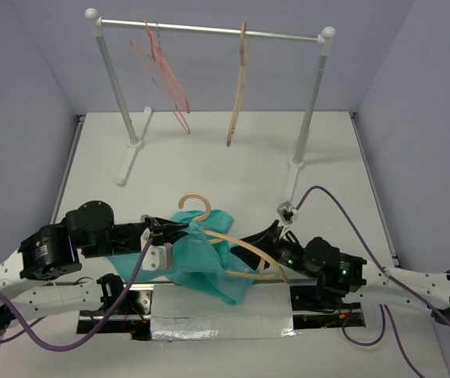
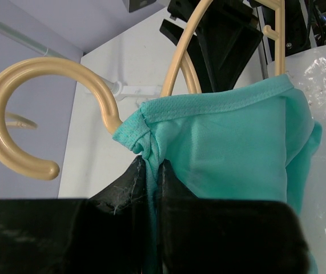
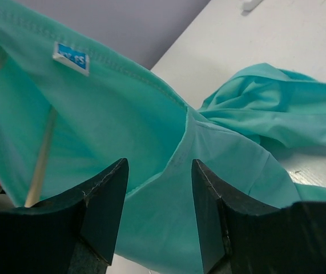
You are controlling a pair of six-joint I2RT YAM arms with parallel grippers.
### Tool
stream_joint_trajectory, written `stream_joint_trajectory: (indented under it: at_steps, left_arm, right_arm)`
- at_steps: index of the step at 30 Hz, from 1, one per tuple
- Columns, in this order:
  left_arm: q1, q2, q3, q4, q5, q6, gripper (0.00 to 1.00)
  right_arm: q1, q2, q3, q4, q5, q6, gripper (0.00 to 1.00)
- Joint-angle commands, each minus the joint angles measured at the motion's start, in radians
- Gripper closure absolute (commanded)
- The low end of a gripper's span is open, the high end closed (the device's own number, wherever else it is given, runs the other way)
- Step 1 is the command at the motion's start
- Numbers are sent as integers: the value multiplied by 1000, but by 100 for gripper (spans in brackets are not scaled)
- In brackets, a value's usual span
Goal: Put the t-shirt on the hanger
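Observation:
The teal t-shirt (image 1: 209, 256) lies crumpled at the table's near edge, draped over the cream hanger (image 1: 232, 240). The hanger's hook (image 1: 195, 203) sticks out past the collar. My left gripper (image 1: 181, 231) is shut on a bunched bit of the collar hem (image 2: 145, 145), just below the hook (image 2: 14, 114). My right gripper (image 1: 258, 240) sits at the shirt's right side, where the hanger's arm comes out. In the right wrist view that gripper (image 3: 159, 171) is open, with a fold of t-shirt (image 3: 208, 154) lying beyond the gap. A hanger bar (image 3: 40, 160) shows through the cloth.
A white and silver clothes rail (image 1: 209, 30) stands at the back, carrying thin pink hangers (image 1: 161, 75) and a tan hanger (image 1: 238, 87). Its feet (image 1: 130, 157) rest on the table. Silver tape (image 1: 221, 324) runs along the near edge, and purple cables (image 1: 343, 213) loop from both arms.

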Motion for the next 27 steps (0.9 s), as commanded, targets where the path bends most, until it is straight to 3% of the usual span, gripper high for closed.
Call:
stream_joint_trajectory:
  at_steps: [1, 10, 15, 20, 22, 24, 27]
  left_arm:
    - [1, 5, 0, 91, 38, 10, 100]
    - [1, 0, -10, 100, 40, 11, 100]
    - [1, -7, -17, 102, 37, 11, 100]
    - [1, -21, -20, 109, 34, 13, 100]
    - [1, -26, -23, 108, 30, 11, 100]
    - [1, -32, -26, 112, 26, 13, 100]
    - [1, -41, -21, 109, 8, 3, 100]
  right_arm:
    - [-6, 39, -20, 91, -8, 20, 45]
    - [-4, 176, -17, 188, 7, 35, 48]
    - [-4, 203, -28, 218, 48, 57, 59]
    - [-6, 246, -22, 246, 59, 60, 60]
    - [-6, 271, -16, 269, 59, 57, 73]
    - [-9, 294, -11, 281, 67, 60, 99]
    - [-15, 294, -10, 254, 140, 65, 100]
